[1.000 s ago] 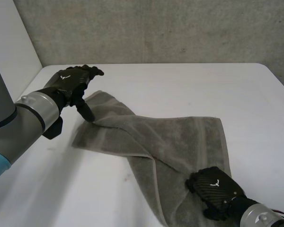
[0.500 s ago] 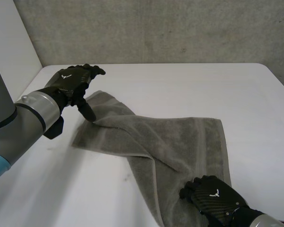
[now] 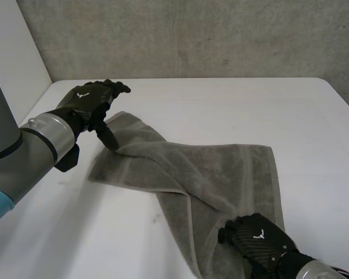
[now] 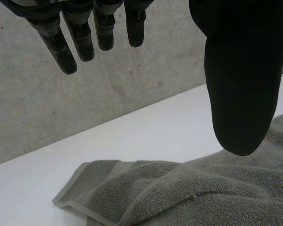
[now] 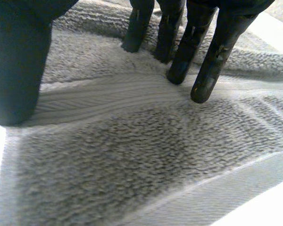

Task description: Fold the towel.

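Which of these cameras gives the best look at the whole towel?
The head view: it shows the towel nearly whole, twisted, the left hand at its far end, the right hand on its near end. The left wrist view shows one corner; the right wrist view, a close patch under that hand.

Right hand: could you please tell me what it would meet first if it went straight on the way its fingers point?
The towel, almost at once: the right hand points its straight fingers down at the cloth, tips at or just above the pile. Whether they touch it is unclear.
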`<state>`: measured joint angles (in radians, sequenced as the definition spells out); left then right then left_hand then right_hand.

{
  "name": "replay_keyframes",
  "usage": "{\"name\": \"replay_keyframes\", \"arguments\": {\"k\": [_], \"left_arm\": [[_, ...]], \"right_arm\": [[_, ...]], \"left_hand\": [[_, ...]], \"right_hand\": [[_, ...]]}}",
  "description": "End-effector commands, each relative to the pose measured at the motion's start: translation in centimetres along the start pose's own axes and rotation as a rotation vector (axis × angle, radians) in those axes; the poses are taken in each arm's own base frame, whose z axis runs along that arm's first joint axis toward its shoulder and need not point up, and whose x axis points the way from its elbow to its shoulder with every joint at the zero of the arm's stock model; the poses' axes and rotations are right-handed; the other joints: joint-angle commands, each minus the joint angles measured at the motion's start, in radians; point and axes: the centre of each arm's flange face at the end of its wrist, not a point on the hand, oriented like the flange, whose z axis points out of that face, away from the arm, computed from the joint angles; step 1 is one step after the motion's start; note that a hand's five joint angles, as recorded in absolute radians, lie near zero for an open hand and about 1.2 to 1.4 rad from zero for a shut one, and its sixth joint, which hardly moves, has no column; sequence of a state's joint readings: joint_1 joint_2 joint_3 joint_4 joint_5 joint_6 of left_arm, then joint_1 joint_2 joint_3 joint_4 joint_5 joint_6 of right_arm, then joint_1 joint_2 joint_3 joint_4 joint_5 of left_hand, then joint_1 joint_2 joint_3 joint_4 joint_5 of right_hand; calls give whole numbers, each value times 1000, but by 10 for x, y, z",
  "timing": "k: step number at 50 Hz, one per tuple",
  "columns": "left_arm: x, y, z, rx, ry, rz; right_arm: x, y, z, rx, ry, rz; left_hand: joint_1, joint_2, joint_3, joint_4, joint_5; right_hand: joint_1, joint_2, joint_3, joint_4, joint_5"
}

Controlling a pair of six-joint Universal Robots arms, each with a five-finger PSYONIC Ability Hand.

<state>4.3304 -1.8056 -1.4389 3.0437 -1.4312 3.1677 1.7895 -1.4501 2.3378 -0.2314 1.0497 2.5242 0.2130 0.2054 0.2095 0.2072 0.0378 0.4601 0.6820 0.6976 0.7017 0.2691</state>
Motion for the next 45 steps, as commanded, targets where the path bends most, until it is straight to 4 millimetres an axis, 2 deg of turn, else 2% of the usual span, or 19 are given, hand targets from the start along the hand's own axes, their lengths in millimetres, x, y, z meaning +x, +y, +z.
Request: {"name": "replay_keyframes", "arguments": {"k": [1,3,14,19,22,24,26,30,32,35,37,39,44,45], "left_arm": [[0,1,0,-3,0,0],[0,1,0,-5,0,-1],[0,1,0,-3,0,0],[1,5,2,-15,5,-2],[4,10,3,-32,13,-2],[7,21,8,-65,23,-3],[7,25,9,-79,24,-4],[9,36,11,-122,30,-8],[11,55,10,-195,35,-15],[11,64,8,-229,34,-19],[12,80,7,-280,37,-25],[13,88,6,-306,45,-29],[20,104,1,-344,68,-31],[25,108,2,-342,79,-28]], "right_arm": [[21,-5,7,31,79,-27],[31,-10,10,49,104,-37],[52,-24,24,89,137,-56],[71,-27,38,73,191,-57],[75,-28,40,69,205,-57],[79,-27,43,64,215,-47],[81,-26,44,59,220,-38],[84,-25,45,58,228,-24],[84,-25,44,56,229,5],[85,-26,43,56,231,34],[85,-25,42,52,230,54],[85,-24,41,44,230,74],[91,-25,31,16,242,137],[90,-26,27,6,236,151]], "left_hand": [[9,17,13,15,10],[9,17,13,15,10],[9,17,13,15,10],[12,20,16,18,13],[12,20,16,18,13],[21,29,25,27,22],[41,49,45,47,42],[130,137,133,136,130],[273,280,276,279,273],[365,372,368,370,365],[572,580,575,578,573],[646,653,649,651,646],[638,645,641,644,638],[623,631,627,629,624]], "right_hand": [[473,251,236,232,490],[473,251,236,232,490],[491,269,253,249,507],[608,386,371,367,625],[647,425,409,405,663],[915,693,678,674,932],[936,714,698,694,952],[936,714,699,695,953],[936,714,699,695,953],[936,714,699,695,953],[936,714,699,695,953],[936,714,699,695,953],[936,714,699,695,953],[844,622,607,603,861]]}}
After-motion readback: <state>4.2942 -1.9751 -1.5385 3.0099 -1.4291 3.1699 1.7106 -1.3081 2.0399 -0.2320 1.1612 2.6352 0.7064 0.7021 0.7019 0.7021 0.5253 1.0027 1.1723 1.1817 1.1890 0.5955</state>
